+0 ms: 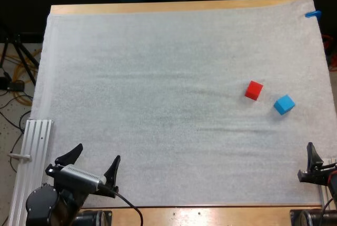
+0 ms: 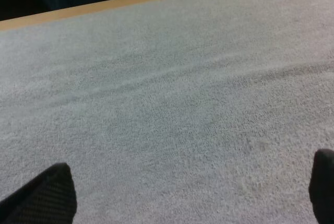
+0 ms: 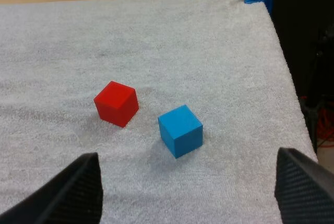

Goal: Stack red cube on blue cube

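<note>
White mat (image 1: 158, 78), red cube (image 1: 254, 90) beside blue cube (image 1: 284, 104), apart, left tool (image 1: 93, 163) and right tool (image 3: 188, 198) spread wide

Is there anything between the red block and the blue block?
No, just a bare strip of white mat. The red cube and blue cube sit apart, not touching, as the right wrist view and the high view both show.

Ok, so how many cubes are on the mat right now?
2. The red cube sits on the right side of the white mat. The blue cube is just beside it, closer to the mat's right edge, not touching. Nothing appears hidden.
</note>
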`<action>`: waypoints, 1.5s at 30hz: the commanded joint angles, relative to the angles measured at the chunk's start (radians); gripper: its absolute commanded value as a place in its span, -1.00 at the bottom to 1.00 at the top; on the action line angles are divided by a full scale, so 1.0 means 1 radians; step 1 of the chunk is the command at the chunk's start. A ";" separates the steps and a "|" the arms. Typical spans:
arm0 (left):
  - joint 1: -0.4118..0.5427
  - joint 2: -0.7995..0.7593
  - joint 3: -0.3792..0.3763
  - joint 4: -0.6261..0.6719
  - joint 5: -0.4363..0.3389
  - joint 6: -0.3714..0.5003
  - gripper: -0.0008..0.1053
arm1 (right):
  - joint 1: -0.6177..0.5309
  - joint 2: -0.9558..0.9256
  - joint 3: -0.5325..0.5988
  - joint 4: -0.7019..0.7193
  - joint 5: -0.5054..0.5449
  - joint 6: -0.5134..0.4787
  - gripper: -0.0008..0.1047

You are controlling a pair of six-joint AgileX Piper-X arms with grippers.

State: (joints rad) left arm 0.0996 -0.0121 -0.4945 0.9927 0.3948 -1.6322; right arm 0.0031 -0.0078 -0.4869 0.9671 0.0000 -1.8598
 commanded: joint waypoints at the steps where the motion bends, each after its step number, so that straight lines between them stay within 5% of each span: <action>1: -0.003 -0.140 -0.001 -0.012 0.005 -0.013 0.65 | 0.002 -0.041 -0.008 0.001 0.000 0.002 0.29; 12: -0.003 -0.107 -0.006 -0.012 0.026 -0.018 0.65 | 0.002 -0.039 -0.015 0.009 -0.005 0.002 0.29; 20: -0.013 0.061 -0.119 0.012 0.119 -0.027 0.65 | 0.002 0.077 -0.148 0.070 -0.029 -0.009 0.29; 34: -0.305 0.411 -0.363 0.042 0.140 0.049 0.65 | 0.002 0.478 -0.452 0.169 -0.214 -0.074 0.29; 45: -0.508 0.530 -0.412 0.044 0.098 0.068 0.65 | 0.039 0.636 -0.577 0.174 -0.340 -0.074 0.29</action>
State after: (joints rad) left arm -0.4056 0.5178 -0.8994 1.0433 0.5013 -1.5682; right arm 0.0424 0.6285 -1.0557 1.1465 -0.3198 -1.9222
